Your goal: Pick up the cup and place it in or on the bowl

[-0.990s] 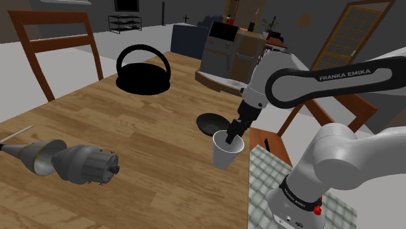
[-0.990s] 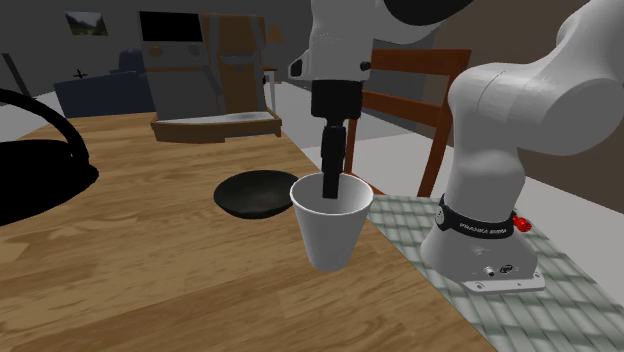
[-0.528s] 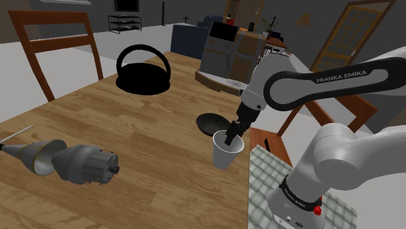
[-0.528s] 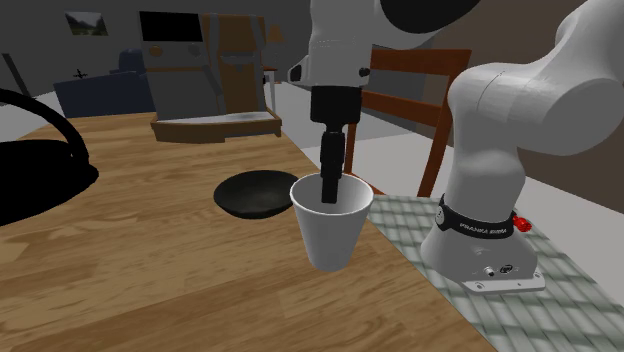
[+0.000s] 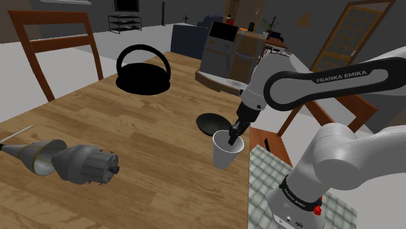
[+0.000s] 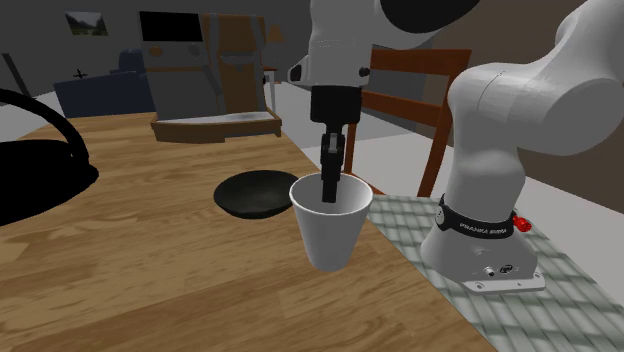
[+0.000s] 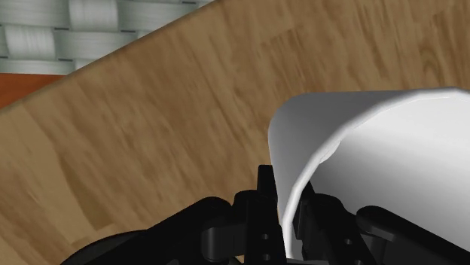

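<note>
Your white cup [image 5: 228, 149] sat right of centre in the shoulder view, low over the wooden table [image 5: 130, 130] and near its edge. I could not tell whether its base rested on the wood or hung just clear of it. The black gripper [image 5: 233, 136] came down from above and was clamped on 1 side of the cup's rim. In the wrist view, the thin wall of the cup [image 7: 376, 150] ran up between the 2 jaws of the gripper [image 7: 290, 218], 1 inside and 1 outside.

That hold was your main risk, in my judgement. A pinch on 1 spot of a thin wall lets the cup swing about the grip, and a quick move could tip it or let it slip out.

The dark bowl [image 5: 211, 122] lay just beside the cup, toward the upper left of it in the shoulder view. It looked shallow. If you carried the cup across too low, its base could strike the bowl's rim and shove the bowl away.

A dropped cup could also roll off the table edge toward the stand [image 5: 267, 185] at lower right.
</note>
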{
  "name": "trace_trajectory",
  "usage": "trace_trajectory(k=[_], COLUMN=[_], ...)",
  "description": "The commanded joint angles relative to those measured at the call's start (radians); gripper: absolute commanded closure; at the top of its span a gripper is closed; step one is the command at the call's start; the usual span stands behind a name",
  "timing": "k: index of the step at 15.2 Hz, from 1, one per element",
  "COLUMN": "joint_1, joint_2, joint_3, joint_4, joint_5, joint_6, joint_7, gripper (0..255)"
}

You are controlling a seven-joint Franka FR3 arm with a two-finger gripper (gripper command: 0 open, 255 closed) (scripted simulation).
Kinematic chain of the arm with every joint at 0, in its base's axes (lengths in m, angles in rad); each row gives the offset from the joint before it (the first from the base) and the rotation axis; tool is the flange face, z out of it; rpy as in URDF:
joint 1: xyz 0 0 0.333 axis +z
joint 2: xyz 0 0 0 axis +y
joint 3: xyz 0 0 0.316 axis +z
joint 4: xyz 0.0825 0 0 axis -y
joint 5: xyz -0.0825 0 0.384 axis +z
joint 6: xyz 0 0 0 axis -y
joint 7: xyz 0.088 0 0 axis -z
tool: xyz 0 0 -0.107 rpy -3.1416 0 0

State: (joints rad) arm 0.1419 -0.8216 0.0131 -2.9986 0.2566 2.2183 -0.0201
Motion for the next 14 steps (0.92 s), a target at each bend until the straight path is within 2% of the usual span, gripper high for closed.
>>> trace_trajectory(k=[1,3,14], joint_1=[0.000,0.000,-0.017], joint_2=[0.000,0.001,-0.085], joint_3=[0.000,0.000,-0.002], joint_4=[0.000,0.000,0.110], joint_5=[0.000,0.000,-0.029], joint_6=[0.000,0.000,-0.193], joint_7=[0.000,0.000,0.036], gripper=[255,255,255])
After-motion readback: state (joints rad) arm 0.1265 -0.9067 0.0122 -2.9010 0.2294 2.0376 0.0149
